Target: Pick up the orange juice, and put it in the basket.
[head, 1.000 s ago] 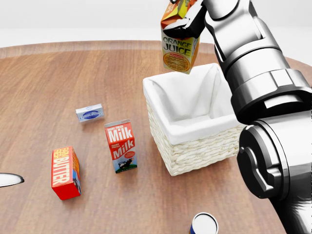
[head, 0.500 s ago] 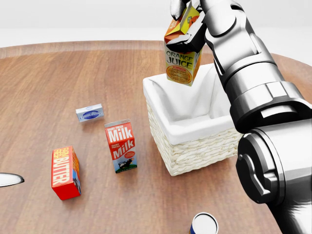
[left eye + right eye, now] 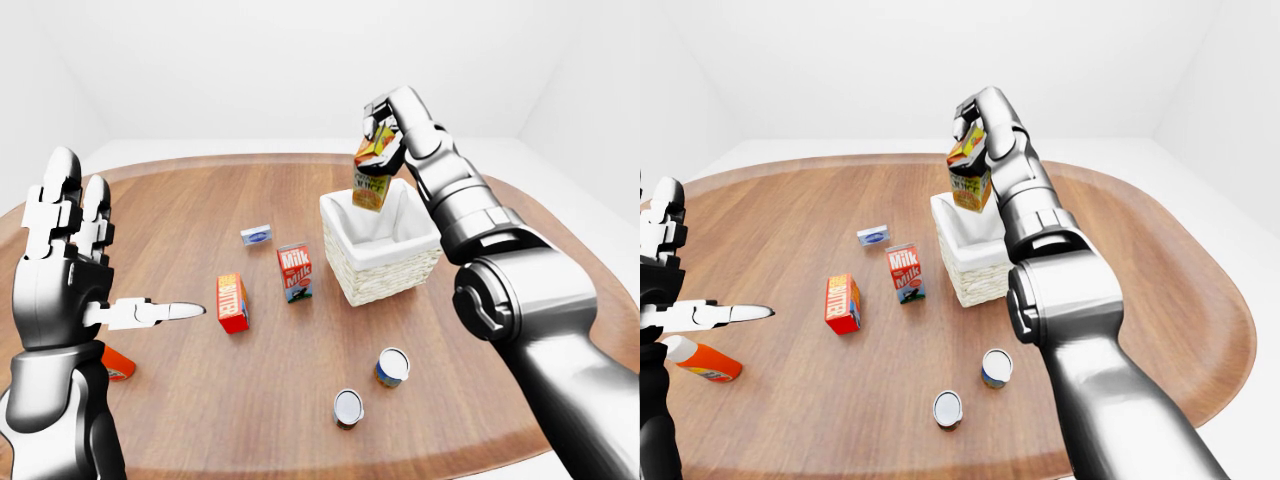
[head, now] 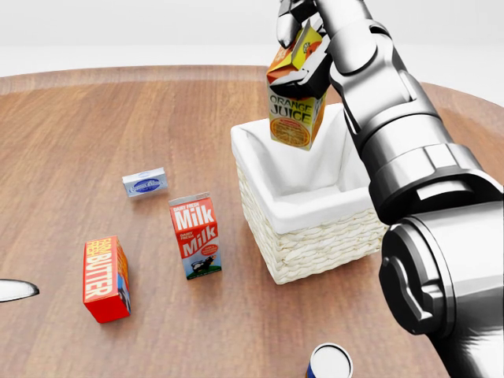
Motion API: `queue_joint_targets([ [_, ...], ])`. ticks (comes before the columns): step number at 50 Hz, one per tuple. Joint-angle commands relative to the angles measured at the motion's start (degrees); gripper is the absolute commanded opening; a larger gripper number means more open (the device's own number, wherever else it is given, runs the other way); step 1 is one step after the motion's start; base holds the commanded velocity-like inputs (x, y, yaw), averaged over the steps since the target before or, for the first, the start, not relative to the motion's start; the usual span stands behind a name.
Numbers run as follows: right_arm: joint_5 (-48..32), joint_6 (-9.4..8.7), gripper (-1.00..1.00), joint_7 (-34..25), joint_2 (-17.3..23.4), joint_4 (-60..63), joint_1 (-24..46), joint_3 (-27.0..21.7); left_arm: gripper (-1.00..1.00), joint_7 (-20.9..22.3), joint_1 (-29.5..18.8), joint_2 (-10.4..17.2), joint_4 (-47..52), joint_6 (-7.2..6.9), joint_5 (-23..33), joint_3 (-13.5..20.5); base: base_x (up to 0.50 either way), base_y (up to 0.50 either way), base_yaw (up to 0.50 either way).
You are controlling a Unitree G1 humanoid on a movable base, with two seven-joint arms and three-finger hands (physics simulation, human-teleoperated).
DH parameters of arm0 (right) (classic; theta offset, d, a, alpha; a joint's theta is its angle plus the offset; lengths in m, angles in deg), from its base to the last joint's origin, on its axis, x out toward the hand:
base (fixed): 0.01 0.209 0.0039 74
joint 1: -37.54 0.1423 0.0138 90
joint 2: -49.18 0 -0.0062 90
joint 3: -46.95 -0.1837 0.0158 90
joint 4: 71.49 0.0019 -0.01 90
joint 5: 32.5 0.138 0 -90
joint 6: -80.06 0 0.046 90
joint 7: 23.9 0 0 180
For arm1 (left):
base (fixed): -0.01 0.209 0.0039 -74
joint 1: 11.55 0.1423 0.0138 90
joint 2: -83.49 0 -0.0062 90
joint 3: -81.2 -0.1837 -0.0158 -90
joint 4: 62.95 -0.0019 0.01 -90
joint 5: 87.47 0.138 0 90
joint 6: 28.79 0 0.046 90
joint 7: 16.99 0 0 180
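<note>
The orange juice carton (image 4: 295,98) hangs upright in the air, held at its top by my right hand (image 4: 303,35), whose fingers are shut round it. It is over the far left part of the white-lined wicker basket (image 4: 315,240), just above its rim. In the left-eye view the carton (image 3: 374,175) sits above the basket (image 3: 385,270). My left hand (image 3: 70,255) is open and raised at that view's left, far from the carton, holding nothing.
On the wooden table stand a milk carton (image 4: 194,235), a butter box (image 4: 105,278) and a small blue-and-white box (image 4: 145,182), all left of the basket. Two cans (image 3: 392,366) (image 3: 347,407) stand lower down. An orange bottle (image 3: 702,361) lies at the far left.
My right hand has lowered the orange juice carton and shifted it slightly right, closer to the basket's opening. Everything else on the table is unmoved.
</note>
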Motion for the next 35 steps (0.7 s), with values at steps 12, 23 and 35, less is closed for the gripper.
queue_joint_targets([
  [12,-1.5,0.00,-1.00,2.7,-0.7,-2.9,-1.7,-0.3,1.00,-0.7,-0.2,-0.2,-5.7,0.00,1.8,-0.7,0.00,0.00,0.00],
  [23,-1.6,0.00,-1.00,4.8,-0.7,-3.0,-2.3,-0.7,1.00,-0.7,-0.2,-0.2,-5.7,0.00,1.8,-0.7,0.00,0.00,0.00],
  [35,-1.8,0.00,-1.00,6.6,-0.7,-3.0,-2.9,-0.8,1.00,-0.5,-0.1,-0.1,-5.9,0.00,1.6,-0.6,0.00,0.00,0.00],
])
